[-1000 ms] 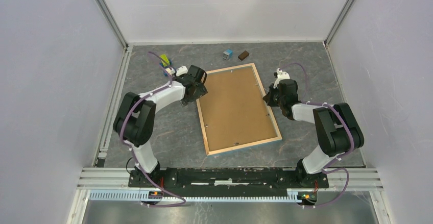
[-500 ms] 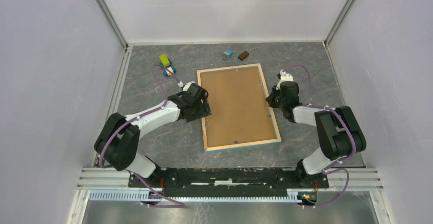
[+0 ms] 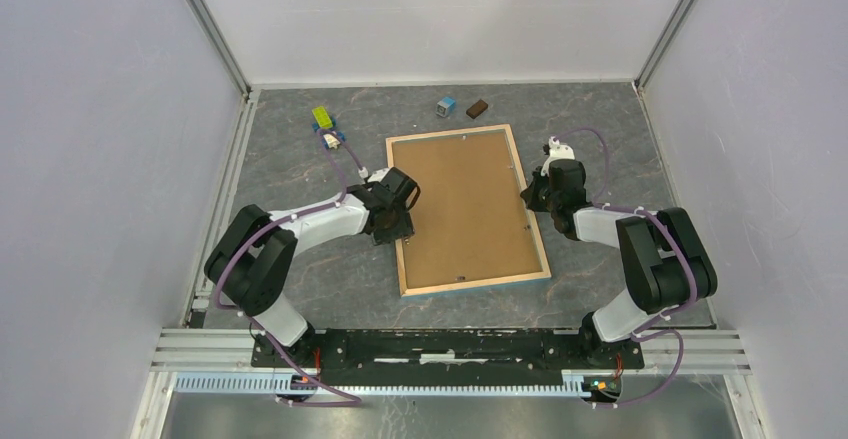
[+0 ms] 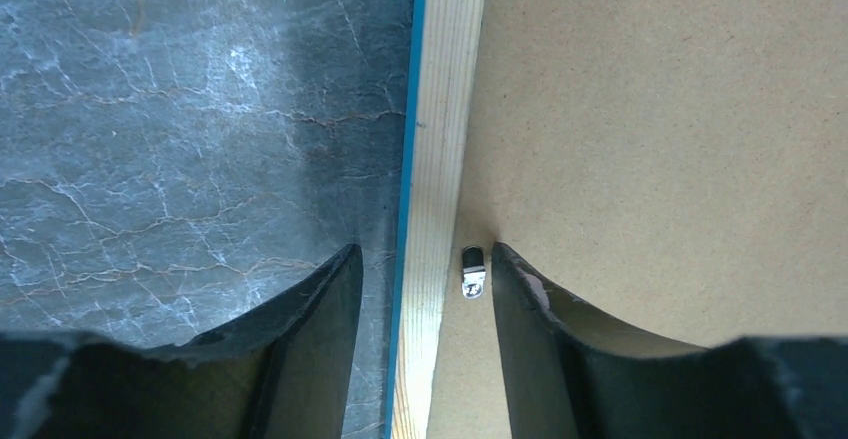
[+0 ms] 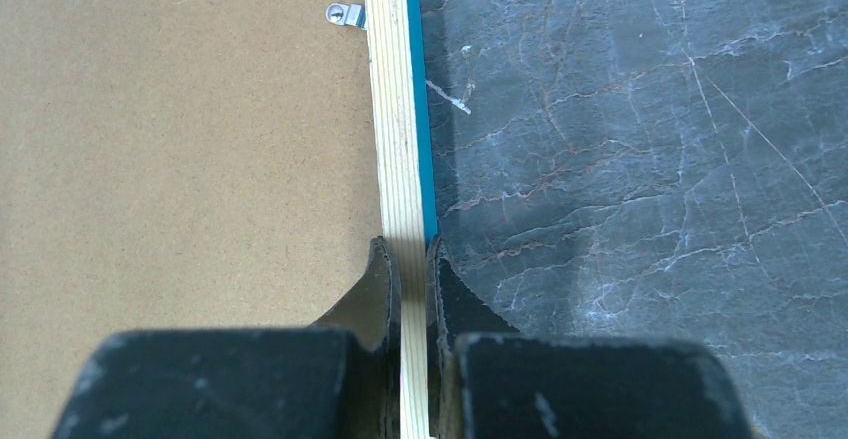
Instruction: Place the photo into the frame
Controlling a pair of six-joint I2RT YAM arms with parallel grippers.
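Grey marbled table (image 3: 600,119) bears the frame (image 3: 476,284), front hidden.

green toy (image 3: 322,117), blue block (image 3: 446,106), brown block (image 3: 477,109)

A dark grey marbled table (image 3: 300,269) carries a light-wood frame (image 3: 475,284) lying back-up at the centre, a brown backing board (image 3: 462,209) inside it, and near the top edge a yellow-green block (image 3: 322,117), a small blue piece (image 3: 331,138), a blue cube (image 3: 446,106) and a brown block (image 3: 477,109).
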